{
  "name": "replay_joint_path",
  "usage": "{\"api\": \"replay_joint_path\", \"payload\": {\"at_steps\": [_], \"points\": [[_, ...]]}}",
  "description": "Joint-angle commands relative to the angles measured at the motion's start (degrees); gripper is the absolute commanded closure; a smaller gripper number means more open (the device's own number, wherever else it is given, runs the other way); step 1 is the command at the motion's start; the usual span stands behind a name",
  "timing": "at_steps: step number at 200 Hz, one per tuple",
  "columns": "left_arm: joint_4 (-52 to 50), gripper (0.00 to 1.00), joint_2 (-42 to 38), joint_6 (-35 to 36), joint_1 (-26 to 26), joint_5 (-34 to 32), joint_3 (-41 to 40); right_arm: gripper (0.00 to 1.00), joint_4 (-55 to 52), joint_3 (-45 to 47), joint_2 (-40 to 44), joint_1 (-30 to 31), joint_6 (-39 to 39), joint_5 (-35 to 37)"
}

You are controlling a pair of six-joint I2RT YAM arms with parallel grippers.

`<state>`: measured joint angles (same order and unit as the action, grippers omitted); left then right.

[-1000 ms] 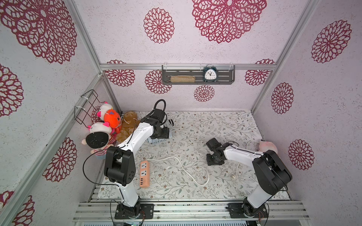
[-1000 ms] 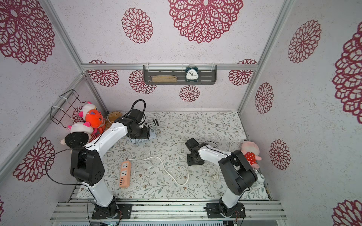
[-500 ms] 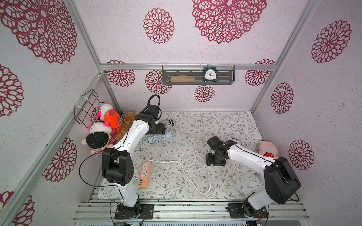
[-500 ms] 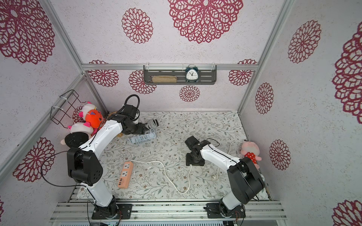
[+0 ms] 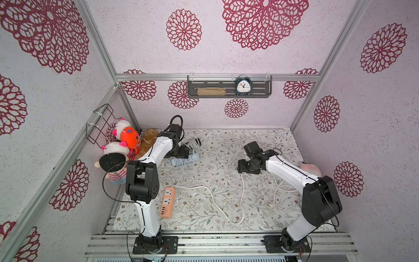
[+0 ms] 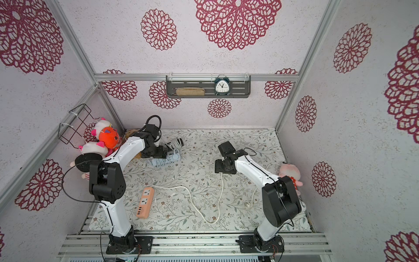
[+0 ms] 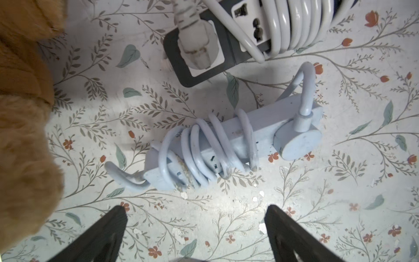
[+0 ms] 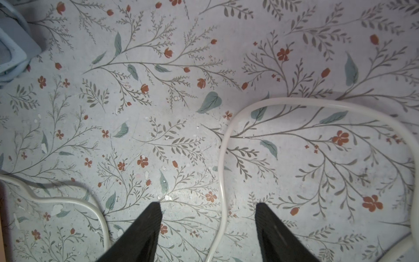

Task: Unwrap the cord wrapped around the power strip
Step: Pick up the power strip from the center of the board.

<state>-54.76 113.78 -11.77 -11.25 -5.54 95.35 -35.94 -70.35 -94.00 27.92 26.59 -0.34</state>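
Observation:
A pale blue power strip (image 5: 182, 160) (image 6: 164, 160) (image 7: 226, 145) lies at the back left of the floral mat, with its blue cord (image 7: 199, 147) coiled around it several times and its plug (image 7: 297, 140) pushed into one end. My left gripper (image 5: 187, 153) (image 7: 196, 209) hovers just beside it, open, with nothing between the fingers. My right gripper (image 5: 240, 167) (image 8: 208, 205) is open over the middle right of the mat. A white cord (image 8: 224, 158) lies on the mat between its fingers, untouched.
An orange power strip (image 5: 167, 202) lies near the front left, its white cord (image 5: 226, 204) trailing across to a plug (image 5: 271, 205). A black strip wound with white cord (image 5: 192, 143) sits behind the blue one. Plush toys (image 5: 127, 140) fill the left corner and a pink one (image 5: 310, 169) sits at the right wall.
Both grippers have opened wider. The left one has drawn back off the blue strip, which now lies uncovered. The right gripper has moved toward the back, with the white cord lying loose.

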Motion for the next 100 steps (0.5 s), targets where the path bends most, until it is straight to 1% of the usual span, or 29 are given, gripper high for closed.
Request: {"api": "replay_joint_path", "payload": {"at_steps": [1,29,37,55,68,80,85,100], "points": [[-0.81,0.00,1.47,3.07,-0.62,-2.09,0.01,0.32,1.51,-0.22,0.63,-0.04,-1.36,-0.80],[0.19,0.03,-0.67,13.38,-0.83,-0.52,-3.26,0.34,1.02,0.10,0.55,-0.57,-2.36,-0.99],[1.23,0.03,-3.44,16.56,-1.03,-1.35,-4.67,0.34,1.05,0.33,0.64,-0.63,-2.50,-0.98],[5.13,0.03,-4.62,22.36,-0.98,-3.81,-6.98,0.34,1.83,1.24,0.83,-0.92,-2.35,-1.45],[5.54,0.03,-3.49,24.43,-0.37,-2.41,-6.24,0.34,2.02,1.43,0.75,-0.96,-2.16,-1.92],[4.05,0.03,-1.82,24.72,0.06,-1.96,-3.46,0.34,1.89,1.60,0.90,-1.01,-2.29,-2.07],[3.38,0.03,0.66,25.36,0.18,-1.12,-2.45,0.34,1.78,1.70,1.06,-1.02,-2.33,-1.84],[3.00,0.03,2.71,27.89,0.25,0.94,-0.70,0.34,1.42,2.03,1.67,-1.24,-2.59,-1.46]]}}
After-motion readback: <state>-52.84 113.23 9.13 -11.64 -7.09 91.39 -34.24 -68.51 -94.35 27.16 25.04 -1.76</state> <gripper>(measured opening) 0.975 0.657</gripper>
